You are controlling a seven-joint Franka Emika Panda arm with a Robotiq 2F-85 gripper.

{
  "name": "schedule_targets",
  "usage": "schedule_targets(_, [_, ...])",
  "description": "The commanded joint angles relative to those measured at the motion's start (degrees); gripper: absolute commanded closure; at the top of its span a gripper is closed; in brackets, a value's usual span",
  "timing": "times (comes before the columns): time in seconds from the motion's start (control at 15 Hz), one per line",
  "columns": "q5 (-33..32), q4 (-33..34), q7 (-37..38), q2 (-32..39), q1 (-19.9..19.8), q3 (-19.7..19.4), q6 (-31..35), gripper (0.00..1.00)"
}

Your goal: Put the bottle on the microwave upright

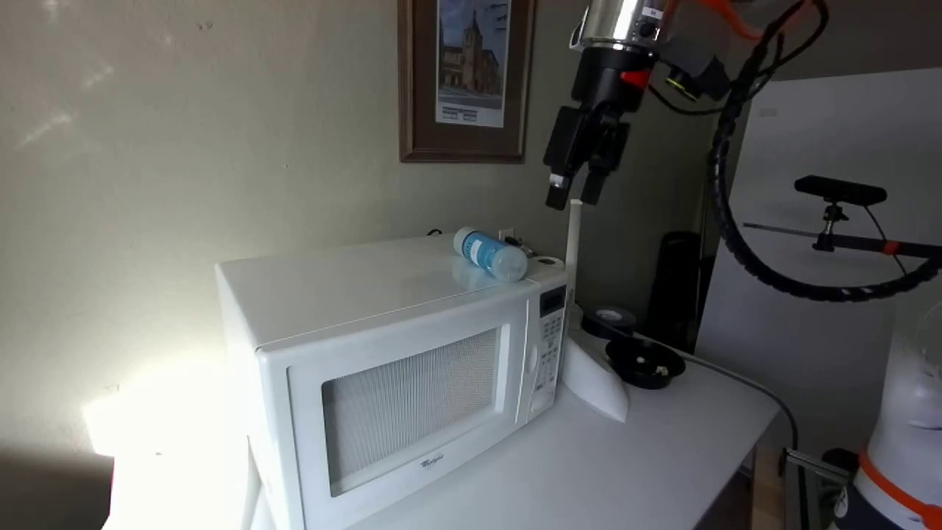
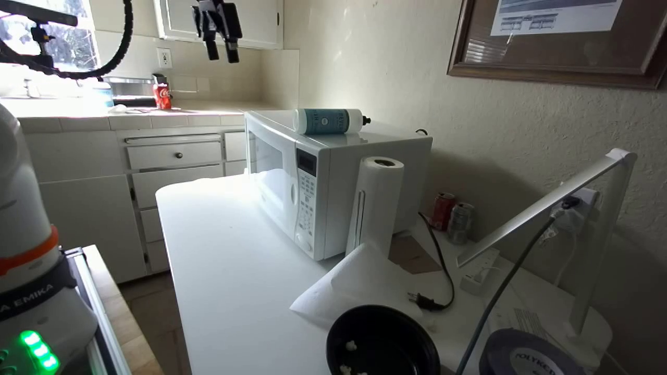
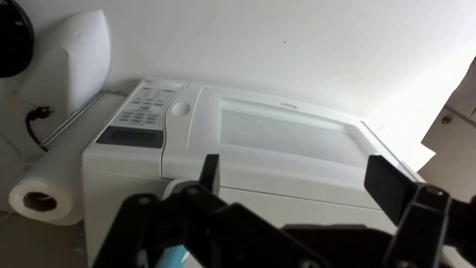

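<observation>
The bottle [image 1: 489, 254] lies on its side on top of the white microwave [image 1: 353, 276], near the control panel end. In an exterior view the bottle [image 2: 327, 121] shows its blue label and its dark cap, which points toward the wall. The microwave [image 2: 338, 198] stands on the white table. My gripper [image 1: 575, 193] hangs in the air above the microwave, apart from the bottle; it also shows in an exterior view [image 2: 223, 53]. In the wrist view the gripper's fingers [image 3: 293, 173] are wide apart with nothing between them. There the bottle [image 3: 173, 257] is mostly hidden behind the left finger.
A paper towel roll [image 2: 378, 203] stands beside the microwave's control panel side. A black bowl [image 2: 383, 344], a dark spool [image 2: 526, 354] and a white lamp [image 2: 599, 250] are on the table. Two cans [image 2: 451, 216] stand near the wall. A framed picture [image 1: 464, 140] hangs behind the microwave.
</observation>
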Motion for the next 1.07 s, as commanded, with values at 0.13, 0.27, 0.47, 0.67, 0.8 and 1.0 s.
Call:
schedule_targets(0.13, [-6.96, 7.16, 0.87, 9.37, -4.74, -1.71, 6.88, 0.0])
schedule_targets(0.27, [-9.01, 9.02, 1.68, 12.62, -6.08, -2.2, 9.19, 0.0])
schedule_targets(0.47, [-10.61, 11.49, 2.57, 17.36, -7.15, -3.07, 10.85, 0.0])
schedule_targets(0.67, [-9.61, 10.54, 1.19, 16.5, -6.12, -4.17, 11.08, 0.0])
schedule_targets(0.8, [-9.63, 11.4, 1.25, 17.83, -6.08, -4.25, 11.29, 0.0])
schedule_targets(1.0, [-9.63, 11.84, 1.3, 17.99, -6.07, -4.24, 11.29, 0.0])
